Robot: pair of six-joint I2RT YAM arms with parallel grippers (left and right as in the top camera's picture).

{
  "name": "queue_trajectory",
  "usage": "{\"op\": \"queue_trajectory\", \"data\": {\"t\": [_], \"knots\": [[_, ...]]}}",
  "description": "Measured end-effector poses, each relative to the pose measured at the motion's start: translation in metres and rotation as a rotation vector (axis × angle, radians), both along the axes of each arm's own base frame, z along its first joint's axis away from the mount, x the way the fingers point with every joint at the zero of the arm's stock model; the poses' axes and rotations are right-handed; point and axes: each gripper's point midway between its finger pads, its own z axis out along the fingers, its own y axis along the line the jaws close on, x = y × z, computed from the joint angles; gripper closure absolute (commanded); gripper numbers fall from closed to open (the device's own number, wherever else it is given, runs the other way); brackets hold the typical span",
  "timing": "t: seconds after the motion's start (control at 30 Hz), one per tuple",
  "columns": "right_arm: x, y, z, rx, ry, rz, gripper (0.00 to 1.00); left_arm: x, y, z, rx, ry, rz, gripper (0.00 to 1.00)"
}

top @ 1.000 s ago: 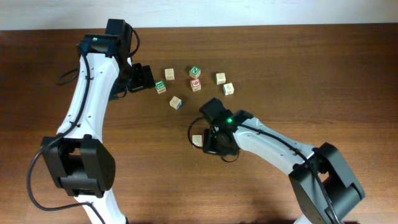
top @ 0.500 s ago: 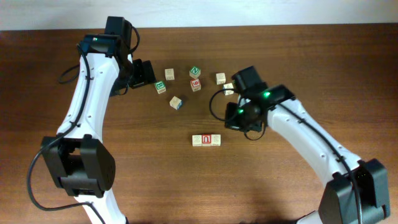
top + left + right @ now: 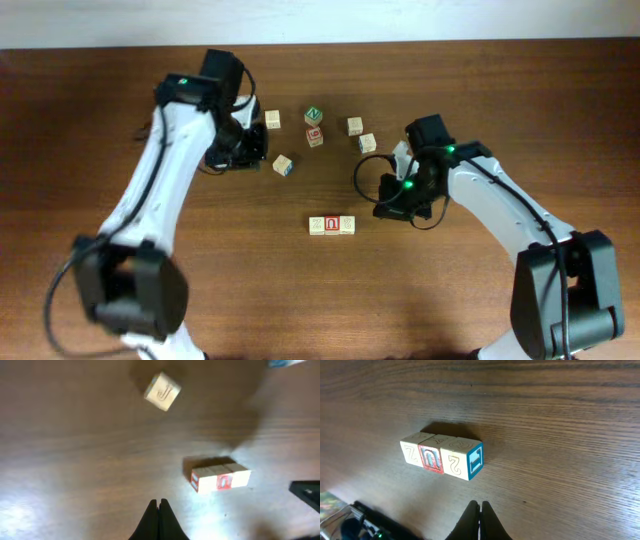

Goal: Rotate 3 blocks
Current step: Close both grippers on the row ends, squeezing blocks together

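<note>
Overhead: row of three blocks (image 3: pixel 332 225), touching side by side, apart from both arms | Left wrist: left gripper (image 3: pixel 159 505) clenched, empty | Right wrist: right gripper (image 3: pixel 480 506) clenched, empty, near row; suggest opening, pinching row's ends, turning as one.

Blur in the left wrist view leaves the marks on the lone cube (image 3: pixel 162 391) and the three blocks (image 3: pixel 220 478) unreadable, while the top edge cuts off a blue object (image 3: pixel 284 362)
</note>
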Motion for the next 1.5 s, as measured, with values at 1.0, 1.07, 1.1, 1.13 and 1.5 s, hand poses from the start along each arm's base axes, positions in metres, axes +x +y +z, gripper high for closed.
{"op": "queue_trajectory", "data": {"t": [1.0, 1.07, 1.1, 1.13, 1.5], "knots": [[0.0, 0.019, -0.047, 0.023, -0.049, -0.078, 0.96, -0.061, -0.071, -0.138, -0.324, 0.077, 0.049, 1.0], [-0.003, 0.024, -0.048, 0.025, -0.046, -0.069, 0.96, -0.061, -0.071, -0.139, -0.323, 0.08, 0.049, 1.0], [-0.004, 0.027, -0.048, 0.025, -0.043, -0.067, 0.96, -0.061, -0.071, -0.139, -0.323, 0.081, 0.049, 1.0], [-0.005, 0.028, -0.048, 0.026, -0.039, -0.072, 0.96, -0.062, -0.071, -0.14, -0.322, 0.083, 0.05, 1.0], [-0.011, 0.038, -0.047, 0.028, -0.034, -0.045, 0.96, -0.064, -0.074, -0.14, -0.321, 0.085, 0.039, 1.0]]}}
